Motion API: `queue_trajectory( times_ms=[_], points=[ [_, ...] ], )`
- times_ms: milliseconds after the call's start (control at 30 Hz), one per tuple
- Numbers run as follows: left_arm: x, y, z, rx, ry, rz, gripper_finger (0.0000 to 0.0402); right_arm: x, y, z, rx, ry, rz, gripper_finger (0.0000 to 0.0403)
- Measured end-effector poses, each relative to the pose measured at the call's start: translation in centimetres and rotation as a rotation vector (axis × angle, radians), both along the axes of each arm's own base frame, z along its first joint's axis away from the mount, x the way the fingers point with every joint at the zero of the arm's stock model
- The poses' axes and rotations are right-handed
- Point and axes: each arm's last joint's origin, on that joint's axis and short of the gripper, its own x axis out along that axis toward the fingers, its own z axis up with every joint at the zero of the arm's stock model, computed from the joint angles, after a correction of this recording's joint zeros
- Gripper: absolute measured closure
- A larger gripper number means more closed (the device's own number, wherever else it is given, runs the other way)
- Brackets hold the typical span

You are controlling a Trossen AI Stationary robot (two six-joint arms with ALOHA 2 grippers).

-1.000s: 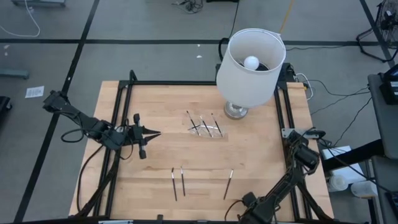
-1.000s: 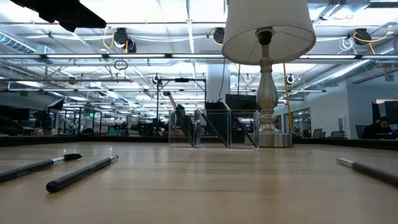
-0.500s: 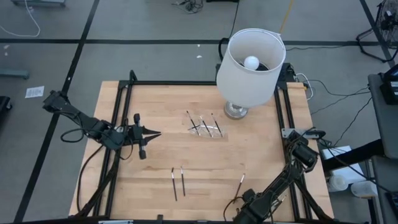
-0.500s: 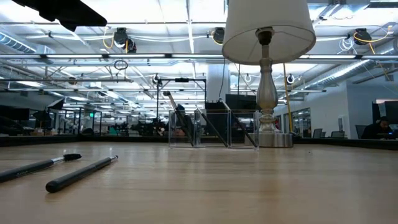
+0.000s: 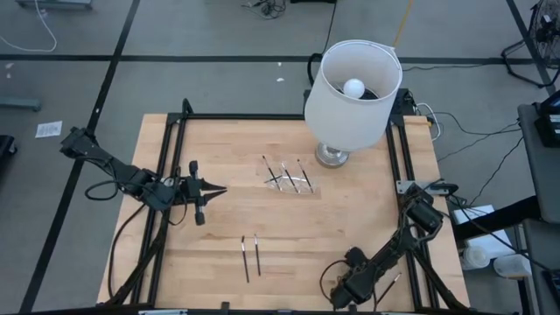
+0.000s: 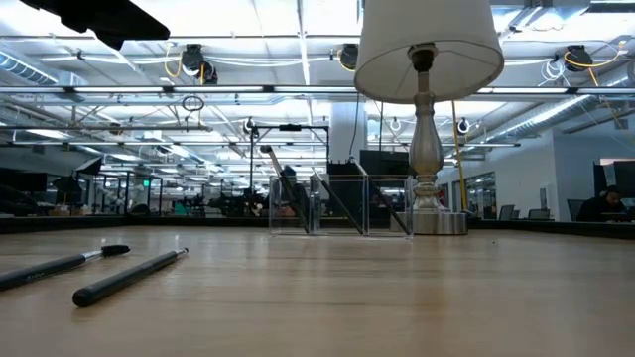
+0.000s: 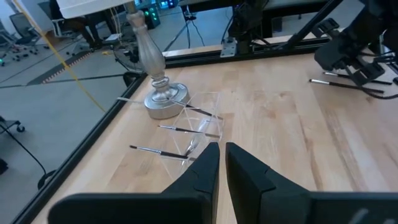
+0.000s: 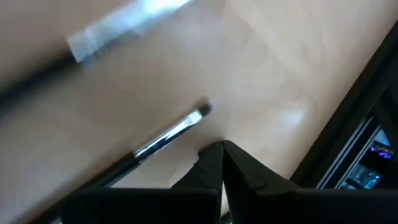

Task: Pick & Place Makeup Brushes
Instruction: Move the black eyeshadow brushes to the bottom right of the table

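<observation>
Three makeup brushes (image 5: 289, 178) lean in a clear holder (image 7: 199, 127) at mid-table. Two more brushes (image 5: 250, 256) lie flat toward the near edge, also seen in the low view (image 6: 129, 278). My right gripper (image 8: 219, 149) is shut, low over the near right of the table (image 5: 344, 289), with a silver-ferruled brush (image 8: 165, 140) lying right beside its fingertips and another brush (image 8: 93, 43) blurred beyond. My left gripper (image 7: 219, 152) hovers left of the holder, shut to a thin slit with nothing in it. My right gripper's shut fingertips (image 8: 211, 155) stand close to the ferrule end (image 8: 186, 124) of a brush that lies flat on the wood. I cannot tell whether they touch it. My left gripper touches nothing.
A table lamp with a white shade (image 5: 353, 83) stands on its metal base (image 7: 163, 106) at the far right, just behind the holder. Black rails (image 5: 171, 175) frame the table's left and right sides. Bare wood lies between the holder and the two loose brushes.
My right gripper has moved toward the table's far edge and tipped, staying shut. The brush that lay near the middle of the near edge has slid rightward along the table, left the low view, and is now hidden by my right arm in the high view.
</observation>
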Motion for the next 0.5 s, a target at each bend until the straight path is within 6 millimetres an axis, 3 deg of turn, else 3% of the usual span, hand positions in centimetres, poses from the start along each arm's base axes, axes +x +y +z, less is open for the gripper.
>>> queue_trajectory(
  times_ms=[500],
  points=[
    [0.0,0.0,0.0,0.001,0.000,0.002,0.0364,2.8,-2.3,-0.2,0.051,-0.056,0.015,0.0403]
  ],
)
